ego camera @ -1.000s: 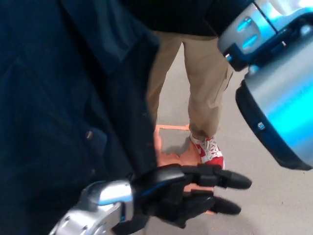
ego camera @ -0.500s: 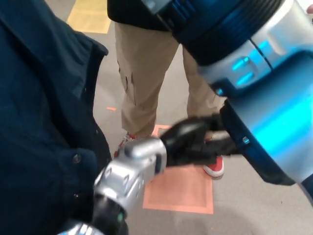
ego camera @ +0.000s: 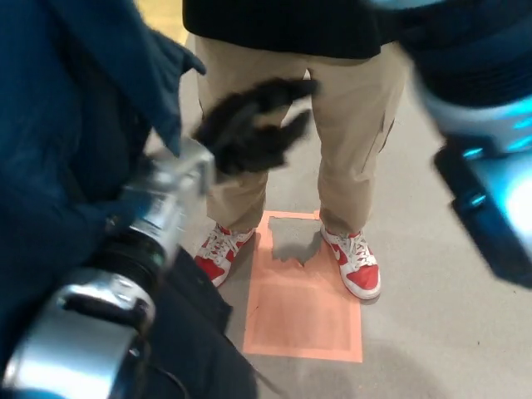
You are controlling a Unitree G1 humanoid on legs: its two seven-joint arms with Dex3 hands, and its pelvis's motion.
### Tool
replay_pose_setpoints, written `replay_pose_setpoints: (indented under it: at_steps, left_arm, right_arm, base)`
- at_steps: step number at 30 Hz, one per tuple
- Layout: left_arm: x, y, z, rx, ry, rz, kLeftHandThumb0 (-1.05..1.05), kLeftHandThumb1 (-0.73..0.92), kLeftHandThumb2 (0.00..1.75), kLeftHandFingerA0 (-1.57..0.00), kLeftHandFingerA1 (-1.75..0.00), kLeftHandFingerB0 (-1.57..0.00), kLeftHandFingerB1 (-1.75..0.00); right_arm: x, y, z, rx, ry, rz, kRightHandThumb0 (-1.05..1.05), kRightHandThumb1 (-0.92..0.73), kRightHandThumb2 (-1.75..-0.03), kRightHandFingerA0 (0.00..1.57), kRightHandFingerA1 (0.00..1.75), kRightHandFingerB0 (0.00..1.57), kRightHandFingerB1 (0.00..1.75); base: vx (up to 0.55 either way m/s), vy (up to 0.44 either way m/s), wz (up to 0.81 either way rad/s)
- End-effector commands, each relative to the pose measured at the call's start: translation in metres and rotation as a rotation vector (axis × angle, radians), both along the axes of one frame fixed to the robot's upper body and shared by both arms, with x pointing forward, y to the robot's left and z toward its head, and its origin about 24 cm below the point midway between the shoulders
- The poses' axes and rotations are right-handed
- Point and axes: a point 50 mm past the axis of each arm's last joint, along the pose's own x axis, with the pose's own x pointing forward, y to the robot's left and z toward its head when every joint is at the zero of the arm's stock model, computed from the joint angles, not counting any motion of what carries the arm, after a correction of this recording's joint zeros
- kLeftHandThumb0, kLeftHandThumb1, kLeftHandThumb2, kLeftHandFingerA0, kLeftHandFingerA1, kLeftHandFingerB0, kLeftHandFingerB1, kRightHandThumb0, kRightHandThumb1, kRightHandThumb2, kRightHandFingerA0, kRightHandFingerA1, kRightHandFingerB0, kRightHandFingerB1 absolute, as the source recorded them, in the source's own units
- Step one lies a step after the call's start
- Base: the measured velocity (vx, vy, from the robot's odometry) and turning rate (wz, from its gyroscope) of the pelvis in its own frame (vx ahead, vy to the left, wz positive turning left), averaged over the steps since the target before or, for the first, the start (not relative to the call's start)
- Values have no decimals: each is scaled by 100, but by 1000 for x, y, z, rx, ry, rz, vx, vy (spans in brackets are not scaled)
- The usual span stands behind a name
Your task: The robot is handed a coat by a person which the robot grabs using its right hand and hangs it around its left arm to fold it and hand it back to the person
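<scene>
The navy coat (ego camera: 58,141) is draped around the left arm (ego camera: 158,208). The blurred left hand (ego camera: 249,125) holds nothing, its fingers (ego camera: 287,87) spread before a person's tan trousers (ego camera: 349,133). The right hand is out of frame.

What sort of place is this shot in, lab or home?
Likely an indoor lab or test area, not a home: smooth grey floor, an orange square marked on it, and a person standing at its far edge.

Navy coat (ego camera: 58,125), red-white shoes (ego camera: 353,262)
</scene>
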Motion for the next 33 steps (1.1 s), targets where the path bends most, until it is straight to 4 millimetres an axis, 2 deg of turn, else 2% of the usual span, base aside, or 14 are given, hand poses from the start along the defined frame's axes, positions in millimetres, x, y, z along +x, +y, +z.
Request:
replay_pose_setpoints:
  at_steps: [1, 6, 7, 9, 15, 16, 17, 19, 20, 22, 23, 24, 25, 33]
  left_arm:
    - [9, 75, 26, -12, -128, 297, -36, 51, 108, 0, -48, 0, -46]
    - [4, 100, 19, -39, -113, 368, -36, 52, 108, 0, -49, 0, -47]
    - [3, 103, 18, -34, -114, 373, -73, 86, 66, -16, -31, -21, -31]
    - [1, 108, 14, -32, -114, 379, -74, 84, 65, -17, -32, -22, -31]
    - [-6, 117, 2, -24, -98, 378, -72, 83, 65, -18, -30, -20, -29]
    - [-7, 117, 0, -24, -91, 374, -36, 50, 106, 0, -48, 0, -47]
    - [-8, 119, -1, -22, -85, 371, -36, 50, 106, 0, -48, 0, -47]
    - [-8, 120, -1, -19, -87, 368, -36, 51, 107, 0, -48, 0, -48]
    - [-8, 121, -1, -18, -87, 369, -74, 63, 99, -13, -46, 0, -38]
    - [-9, 123, -1, -17, -88, 375, -75, 64, 99, -14, -46, 0, -37]
    - [-10, 124, -1, -20, -86, 380, -75, 82, 65, -17, -30, -10, -26]
    - [-10, 126, -2, -23, -84, 384, -75, 82, 65, -17, -30, -10, -26]
    - [-11, 128, -2, -24, -81, 396, -37, 49, 106, 0, -47, 0, -48]
    - [-10, 128, 2, -41, -102, 391, -37, 49, 106, 0, -47, 0, -48]
  right_arm:
    - [13, -98, 10, 137, 155, -138, -32, -83, -65, 115, 58, 109, 67]
    - [40, -158, -18, 248, 223, -210, -35, -88, -66, 115, 60, 110, 66]
    - [44, -168, -23, 272, 243, -221, -35, -88, -66, 117, 59, 110, 66]
    - [50, -185, -35, 314, 291, -249, -36, -88, -66, 115, 60, 108, 66]
    - [76, -256, -102, 394, 431, -388, -35, -86, -65, 115, 57, 109, 64]
    - [81, -271, -119, 404, 459, -445, -43, -85, -68, 117, 55, 113, 57]
    - [85, -291, -143, 417, 502, -521, -39, -85, -68, 117, 56, 113, 59]
    - [86, -303, -160, 428, 531, -567, -37, -87, -65, 119, 60, 113, 60]
    - [87, -309, -171, 439, 557, -607, -36, -88, -66, 117, 60, 112, 61]
    - [88, -315, -185, 457, 599, -660, -34, -88, -66, 117, 59, 110, 63]
    - [89, -317, -195, 459, 631, -680, -30, -88, -66, 114, 60, 104, 65]
    - [89, -319, -205, 459, 666, -695, -30, -88, -66, 114, 60, 104, 65]
    - [92, -320, -227, 417, 724, -717, -29, -85, -66, 112, 61, 107, 69]
    - [81, -323, -358, 29, 975, -900, -23, -83, -64, 105, 71, 97, 80]
  base:
    - [0, 0, 0]
    - [0, 0, 0]
    - [0, 0, 0]
    - [0, 0, 0]
    - [0, 0, 0]
    - [0, 0, 0]
    - [0, 0, 0]
    - [0, 0, 0]
    - [0, 0, 0]
    - [0, 0, 0]
    - [0, 0, 0]
    - [0, 0, 0]
    - [0, 0, 0]
    - [0, 0, 0]
